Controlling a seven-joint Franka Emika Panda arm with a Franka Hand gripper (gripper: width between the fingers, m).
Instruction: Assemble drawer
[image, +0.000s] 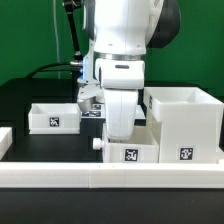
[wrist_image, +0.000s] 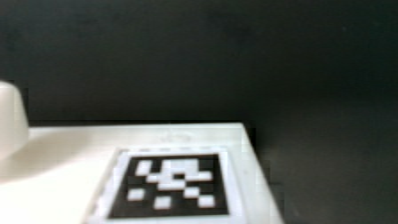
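A small white drawer box (image: 130, 152) with a tag and a side knob (image: 97, 143) stands at the front centre. A large white open case (image: 186, 124) stands right next to it, on the exterior view's right. A second small drawer box (image: 54, 116) lies to the exterior view's left. My gripper (image: 120, 137) hangs straight down over the front drawer box; its fingertips are hidden behind the box wall. The wrist view shows a white panel (wrist_image: 71, 150) with a black marker tag (wrist_image: 171, 185) very close. No fingers show there.
A long white rail (image: 110, 178) runs along the table's front edge. The marker board (image: 93, 113) lies behind the arm. The table is black, with a green backdrop. A white rounded shape (wrist_image: 9, 120) sits at the edge of the wrist view.
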